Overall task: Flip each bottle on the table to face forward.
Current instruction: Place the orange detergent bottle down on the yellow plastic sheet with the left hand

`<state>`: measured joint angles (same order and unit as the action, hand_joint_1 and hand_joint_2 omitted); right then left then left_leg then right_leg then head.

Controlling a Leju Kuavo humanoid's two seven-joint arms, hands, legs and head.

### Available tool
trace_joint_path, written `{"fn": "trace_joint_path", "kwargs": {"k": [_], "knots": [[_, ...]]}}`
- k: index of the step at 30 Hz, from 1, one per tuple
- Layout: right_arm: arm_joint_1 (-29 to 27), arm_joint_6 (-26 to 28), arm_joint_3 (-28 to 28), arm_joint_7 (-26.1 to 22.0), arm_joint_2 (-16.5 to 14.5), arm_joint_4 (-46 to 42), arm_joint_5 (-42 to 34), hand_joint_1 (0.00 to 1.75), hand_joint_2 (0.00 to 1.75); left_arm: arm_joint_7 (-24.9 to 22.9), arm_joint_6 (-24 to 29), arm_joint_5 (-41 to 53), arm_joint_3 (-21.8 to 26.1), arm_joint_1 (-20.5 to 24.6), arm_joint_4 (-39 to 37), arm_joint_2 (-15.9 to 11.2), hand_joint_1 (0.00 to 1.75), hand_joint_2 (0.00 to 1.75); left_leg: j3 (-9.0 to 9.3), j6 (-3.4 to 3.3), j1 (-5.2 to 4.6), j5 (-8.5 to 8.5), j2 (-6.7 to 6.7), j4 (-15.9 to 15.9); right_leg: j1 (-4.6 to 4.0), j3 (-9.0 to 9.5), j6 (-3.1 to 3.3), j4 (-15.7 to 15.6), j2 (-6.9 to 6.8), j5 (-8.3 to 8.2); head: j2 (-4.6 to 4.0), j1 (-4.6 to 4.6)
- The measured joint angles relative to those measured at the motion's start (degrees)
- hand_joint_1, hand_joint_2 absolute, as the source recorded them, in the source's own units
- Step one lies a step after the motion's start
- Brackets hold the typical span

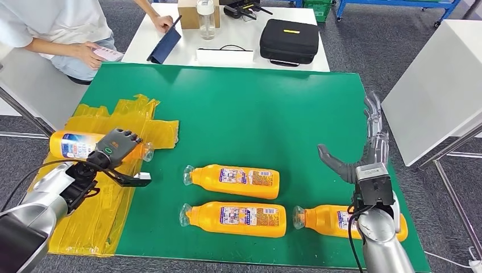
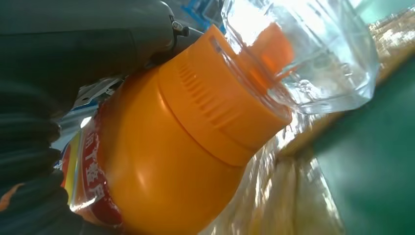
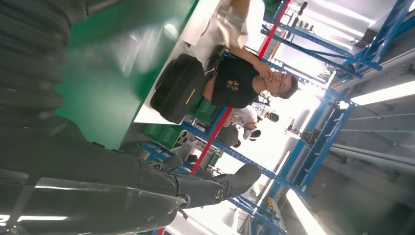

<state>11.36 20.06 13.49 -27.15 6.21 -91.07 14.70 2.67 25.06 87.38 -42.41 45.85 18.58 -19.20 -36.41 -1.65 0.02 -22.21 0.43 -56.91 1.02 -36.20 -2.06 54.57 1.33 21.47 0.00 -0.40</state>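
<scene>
Gripping an orange bottle (image 1: 77,145) in the left hand (image 1: 116,147) over yellow plastic (image 1: 85,222); holding the right hand (image 1: 364,153) spread, empty, beyond the nearest bottle (image 1: 327,219).

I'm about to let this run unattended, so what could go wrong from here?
1. The left hand holds an orange bottle over the crinkled yellow plastic sheet; set down there, it may roll or lie crooked.
2. The right arm hides part of the nearest lying bottle; lowering the open right hand could nudge it toward the green mat's near edge.
</scene>
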Motion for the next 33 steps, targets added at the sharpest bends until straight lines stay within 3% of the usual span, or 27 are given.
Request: {"fn": "trace_joint_path", "kwargs": {"k": [7,8,11,12,24,29,33], "knots": [[-0.39,0.0,0.19,1.14,-0.03,0.38,2.23,0.0,1.75,1.04,1.21,-1.69,3.0,-0.92,-0.31,0.12,1.75,1.75,0.0,0.01,0.0,0.01,-0.03,0.0,0.0,0.01,0.0,0.0,-0.03,0.0,0.0,-0.01],[-0.4,0.0,0.2,1.17,-0.03,0.39,2.26,0.0,1.75,1.06,1.21,-1.7,3.22,-0.97,-0.33,0.14,1.51,1.75,0.0,0.01,0.0,0.02,-0.03,0.0,0.0,0.01,0.0,0.0,-0.03,0.0,0.0,0.0],[-0.4,-0.01,0.23,1.24,-0.03,0.46,2.38,0.0,1.75,1.13,1.27,-1.78,3.71,-1.08,-0.39,0.19,0.21,1.75,0.0,0.02,0.0,0.05,-0.03,0.0,0.0,0.01,0.0,0.0,-0.03,-0.01,0.0,0.0],[-0.4,-0.09,0.23,1.43,-0.03,0.5,2.71,0.0,1.75,1.25,1.43,-1.95,3.87,-1.16,-0.4,0.21,0.0,1.75,0.0,0.02,0.0,0.05,-0.03,0.0,0.0,0.01,0.0,0.0,-0.03,-0.01,0.0,-0.01],[-1.8,-5.41,1.57,6.53,1.62,0.52,14.78,0.0,1.75,9.59,5.71,-10.21,13.33,-2.34,-0.07,3.9,0.0,1.75,-0.01,-0.01,-0.04,0.08,-0.07,-0.01,0.02,0.0,-0.01,-0.01,-0.1,-0.01,0.0,-0.01],[-2.08,-8.09,2.01,8.07,2.68,0.52,17.78,0.0,1.75,18.54,5.59,-19.4,21.08,-2.21,1.61,6.55,0.0,1.75,-0.01,-0.01,-0.05,0.08,-0.07,-0.01,0.02,0.0,-0.01,-0.01,-0.1,-0.02,0.0,0.0],[-1.86,-9.89,2.76,8.22,3.23,0.83,19.0,0.0,1.75,28.03,1.22,-29.92,28.14,-2.06,3.63,8.79,0.0,1.75,-0.01,-0.01,-0.04,0.08,-0.06,-0.01,0.02,0.01,-0.02,0.0,-0.1,-0.02,0.0,0.01]]}}
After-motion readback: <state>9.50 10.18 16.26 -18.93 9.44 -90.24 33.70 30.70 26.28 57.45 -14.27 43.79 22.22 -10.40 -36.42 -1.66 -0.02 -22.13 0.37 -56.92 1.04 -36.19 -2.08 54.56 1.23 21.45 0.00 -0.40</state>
